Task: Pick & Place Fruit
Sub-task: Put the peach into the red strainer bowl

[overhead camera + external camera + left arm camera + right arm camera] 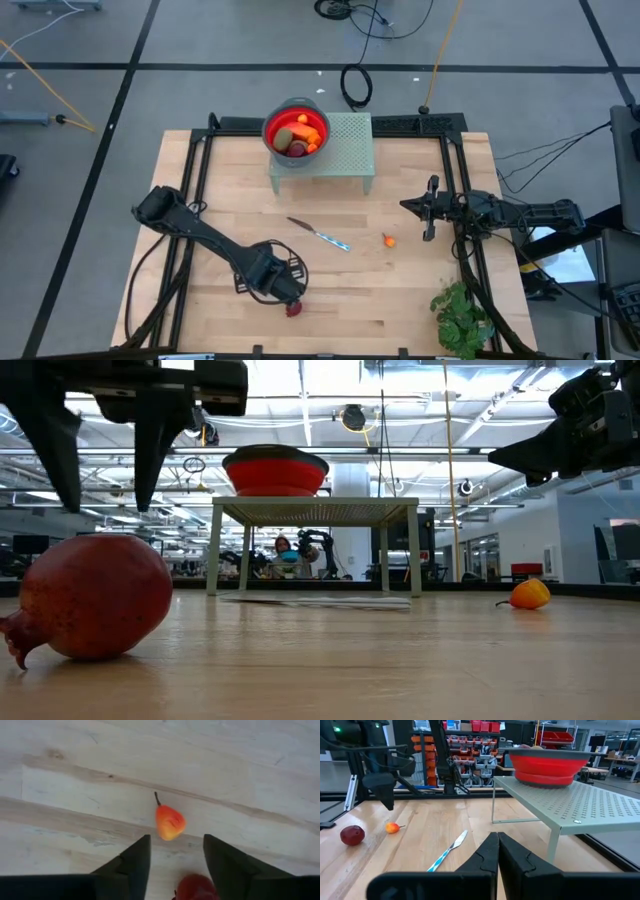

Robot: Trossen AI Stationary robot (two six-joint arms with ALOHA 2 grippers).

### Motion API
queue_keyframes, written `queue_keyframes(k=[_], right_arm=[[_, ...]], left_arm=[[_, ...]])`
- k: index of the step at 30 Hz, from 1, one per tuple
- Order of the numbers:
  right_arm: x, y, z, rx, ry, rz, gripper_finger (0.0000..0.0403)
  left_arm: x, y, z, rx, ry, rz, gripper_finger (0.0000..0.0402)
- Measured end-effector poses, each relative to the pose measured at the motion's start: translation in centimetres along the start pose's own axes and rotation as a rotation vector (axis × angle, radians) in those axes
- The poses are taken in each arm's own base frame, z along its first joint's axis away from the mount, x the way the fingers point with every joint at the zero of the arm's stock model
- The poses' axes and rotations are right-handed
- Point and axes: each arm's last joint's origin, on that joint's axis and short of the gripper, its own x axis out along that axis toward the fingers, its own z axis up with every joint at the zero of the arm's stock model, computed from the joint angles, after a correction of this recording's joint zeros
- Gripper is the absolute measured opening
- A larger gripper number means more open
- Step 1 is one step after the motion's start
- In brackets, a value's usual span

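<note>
A dark red round fruit with a small crown lies on the wooden table near its near edge; it looms large in the low view. My left gripper hangs open just above it, fingers pointing down, a clear gap under the tips. The left wrist view shows the fruit low between the fingers. A small orange fruit with a stem lies farther right. Several fruit pieces sit in the red bowl. My right gripper waits shut at the right, raised.
The red bowl stands on a pale green perforated stand at the far middle of the table. A thin silver knife with a blue handle lies mid-table. A green leafy plant sits at the near right corner. Bare wood lies between the two loose fruits.
</note>
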Motion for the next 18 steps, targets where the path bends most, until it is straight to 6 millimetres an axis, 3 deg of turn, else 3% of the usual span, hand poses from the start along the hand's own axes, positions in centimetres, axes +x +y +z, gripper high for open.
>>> queue_keyframes(k=[8, 18], right_arm=[[0.0, 0.0, 0.0, -0.007, -0.001, 0.002, 0.0000], [0.0, 0.0, 0.0, -0.007, -0.001, 0.003, 0.0000]], left_arm=[[1.6, -0.3, 0.1, -0.057, 0.039, -0.033, 0.0245], [5.0, 0.2, 0.5, -0.099, 0.123, -0.008, 0.0262]])
